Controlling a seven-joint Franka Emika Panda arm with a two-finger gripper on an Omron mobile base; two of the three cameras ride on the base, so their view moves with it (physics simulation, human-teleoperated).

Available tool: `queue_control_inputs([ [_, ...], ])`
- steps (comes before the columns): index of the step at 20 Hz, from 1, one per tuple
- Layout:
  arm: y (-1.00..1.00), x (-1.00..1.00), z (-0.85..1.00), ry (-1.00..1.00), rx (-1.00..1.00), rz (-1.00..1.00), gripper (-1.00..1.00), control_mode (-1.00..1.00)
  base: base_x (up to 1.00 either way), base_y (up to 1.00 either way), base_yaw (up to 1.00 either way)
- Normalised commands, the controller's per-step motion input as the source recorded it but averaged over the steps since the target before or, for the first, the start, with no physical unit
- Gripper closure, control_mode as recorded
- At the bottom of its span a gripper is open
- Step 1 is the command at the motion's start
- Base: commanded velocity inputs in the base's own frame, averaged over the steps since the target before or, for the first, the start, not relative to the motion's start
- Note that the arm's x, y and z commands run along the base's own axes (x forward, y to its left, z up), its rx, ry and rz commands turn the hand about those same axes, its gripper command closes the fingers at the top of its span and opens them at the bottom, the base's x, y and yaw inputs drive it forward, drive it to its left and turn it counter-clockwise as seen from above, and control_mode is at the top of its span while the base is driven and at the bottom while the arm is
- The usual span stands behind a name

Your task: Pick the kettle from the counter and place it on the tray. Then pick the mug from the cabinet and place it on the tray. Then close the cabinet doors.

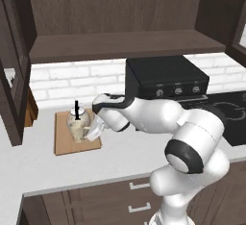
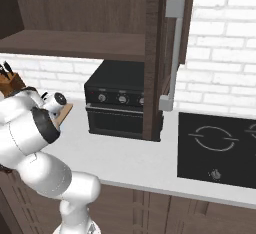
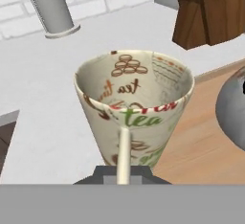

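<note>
One kettle [image 1: 78, 121], one mug [image 3: 134, 107], one tray [image 1: 65, 140] and one arm are counted. The kettle is seen standing upright on the far part of the tray, which lies flat on the left stretch of the counter [image 1: 120, 156]. The arm is folded low and reaches leftward over the counter, so that the gripper [image 1: 97, 126] is held just right of the kettle, over the tray's right edge. In the hand view the jaws are seen closed on the mug's handle, and the mug is carried with its open mouth turned toward the camera, partly over the tray and partly over bare counter. A knife block [image 3: 210, 12] is seen on the counter beyond the tray, and another grey post rises from the counter farther off. A black oven [image 1: 163, 77] is placed on the counter to the right of the tray, with a cooktop [image 2: 217, 148] further right. Above, the cabinet [image 1: 120, 22] stands open, its shelf bare, with one door [image 2: 167, 53] swung out in front of the oven.
</note>
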Motion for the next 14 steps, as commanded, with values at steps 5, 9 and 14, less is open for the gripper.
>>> queue_control_inputs([
  [5, 0.21, 0.49, -0.41, 0.01, 0.0, 0.02, 1.0, -1.0, 0.0, 0.0, 0.0],
  [9, 0.26, 0.46, -0.45, 0.0, 0.0, 0.01, 1.0, -1.0, 0.0, 0.0, 0.0],
  [14, 0.28, 0.44, -0.38, 0.0, 0.0, 0.01, 1.0, -1.0, 0.0, 0.0, 0.0],
])
